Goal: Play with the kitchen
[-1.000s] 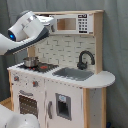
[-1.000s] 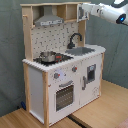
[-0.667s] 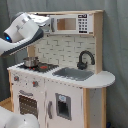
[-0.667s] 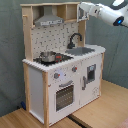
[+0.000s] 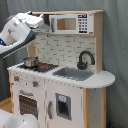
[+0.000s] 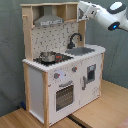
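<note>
One toy kitchen [image 5: 60, 75] [image 6: 62, 60] fills both exterior views: white body, light-wood side posts and top shelf, white tiled backsplash. We note a microwave [image 5: 69, 23] on the upper shelf in the first exterior view, with a grey range hood [image 6: 49, 20] beside it in the second exterior view. On the counter sit a black hob [image 6: 50, 58], a grey sink [image 5: 73, 74] [image 6: 82, 50] and a black curved faucet [image 5: 85, 59] [image 6: 75, 39] behind the sink. Below are knobs, an oven door [image 5: 26, 105] [image 6: 63, 94] with a dark window, and a second door with a dark panel.

Containers: a small metal pot [image 5: 31, 62] [image 6: 48, 56] stands on the hob; we cannot tell what it holds. The sink looks bare.

The kitchen stands upright on a wooden floor before a grey curtain. Its front faces the cameras obliquely; its long axis is vertical, the counter running hob to sink.

The white arm reaches in at upper-shelf height. Gripper [image 5: 42, 22] [image 6: 81, 10] sits out in front of the shelf; we cannot tell how far its fingers are apart or whether it holds anything.
</note>
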{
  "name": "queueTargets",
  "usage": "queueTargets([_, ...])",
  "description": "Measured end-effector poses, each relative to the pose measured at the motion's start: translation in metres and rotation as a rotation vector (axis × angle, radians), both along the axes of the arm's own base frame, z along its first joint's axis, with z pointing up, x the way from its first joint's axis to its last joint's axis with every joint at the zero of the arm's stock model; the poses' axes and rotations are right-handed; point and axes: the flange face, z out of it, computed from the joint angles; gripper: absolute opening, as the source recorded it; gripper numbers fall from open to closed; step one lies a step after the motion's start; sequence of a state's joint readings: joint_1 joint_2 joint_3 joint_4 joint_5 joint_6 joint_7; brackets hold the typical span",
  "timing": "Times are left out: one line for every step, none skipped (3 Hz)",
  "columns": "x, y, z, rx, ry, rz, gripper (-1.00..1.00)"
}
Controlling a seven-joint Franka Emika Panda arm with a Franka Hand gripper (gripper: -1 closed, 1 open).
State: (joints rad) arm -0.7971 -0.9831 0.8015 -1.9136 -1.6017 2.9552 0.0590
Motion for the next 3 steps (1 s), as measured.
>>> queueTargets([-0.005, 0.018, -0.001, 0.040, -0.066, -0.009, 1.00])
queueTargets([-0.009, 0.031, -0.002, 0.098, -0.129, -0.018, 1.00])
queueTargets([-0.009, 0.038, -0.004, 0.169, -0.189, -0.031, 1.00])
